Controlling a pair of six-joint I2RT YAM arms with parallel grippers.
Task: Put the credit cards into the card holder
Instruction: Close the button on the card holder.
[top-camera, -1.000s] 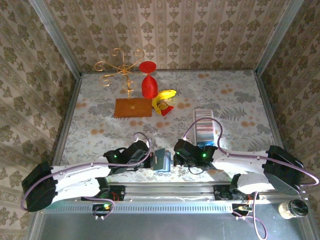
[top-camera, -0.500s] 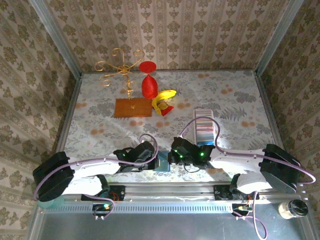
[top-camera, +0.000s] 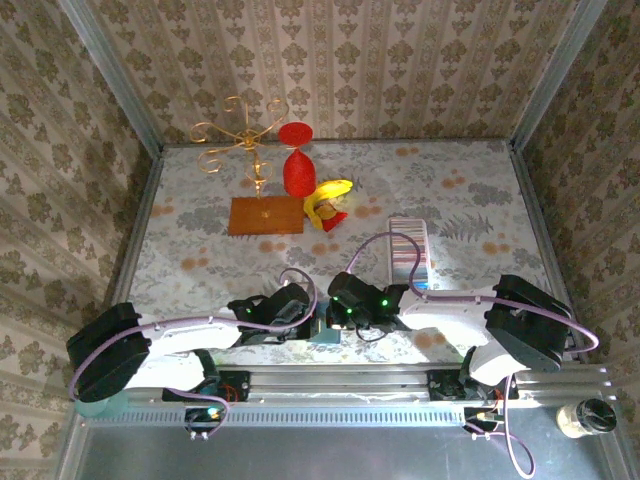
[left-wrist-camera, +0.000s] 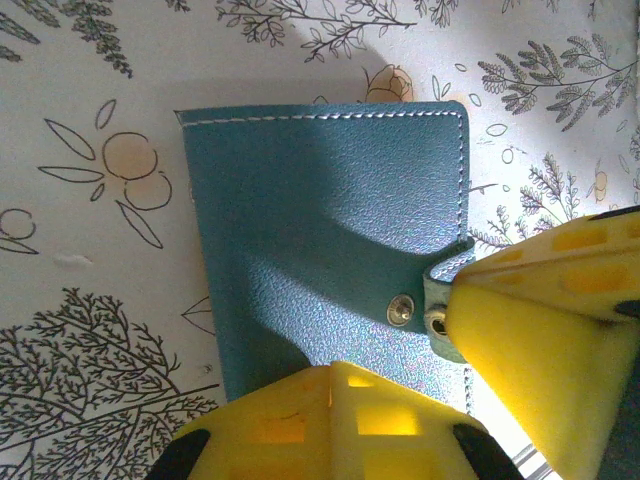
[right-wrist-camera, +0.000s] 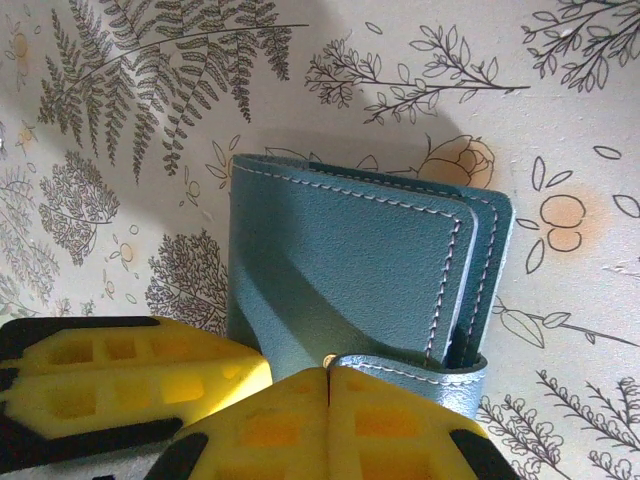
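Observation:
The card holder, a teal-blue pouch (top-camera: 323, 332), lies flat near the table's front edge, between my two grippers. My left gripper (left-wrist-camera: 332, 370) is shut, its tips resting on the pouch's near edge (left-wrist-camera: 320, 230). My right gripper (right-wrist-camera: 328, 372) is shut too, its tips against the pouch's snap strap (right-wrist-camera: 420, 372). The strap is unsnapped and lifted off its stud (left-wrist-camera: 401, 310). A long tray holding a row of cards lies behind the right arm. A sliver of a bright-blue credit card (top-camera: 421, 286) peeks out at the tray's near end.
At the back left stand a gold wire stand on a brown board (top-camera: 265, 215), a red goblet-shaped thing (top-camera: 296, 165) and a banana (top-camera: 330, 192). Metal frame posts and patterned walls enclose the table. A small jar (top-camera: 583, 417) sits off the table at bottom right.
Both arms have closed in on the pouch: the left gripper moved right, the right gripper moved left, uncovering more of the card tray. Both stayed shut.

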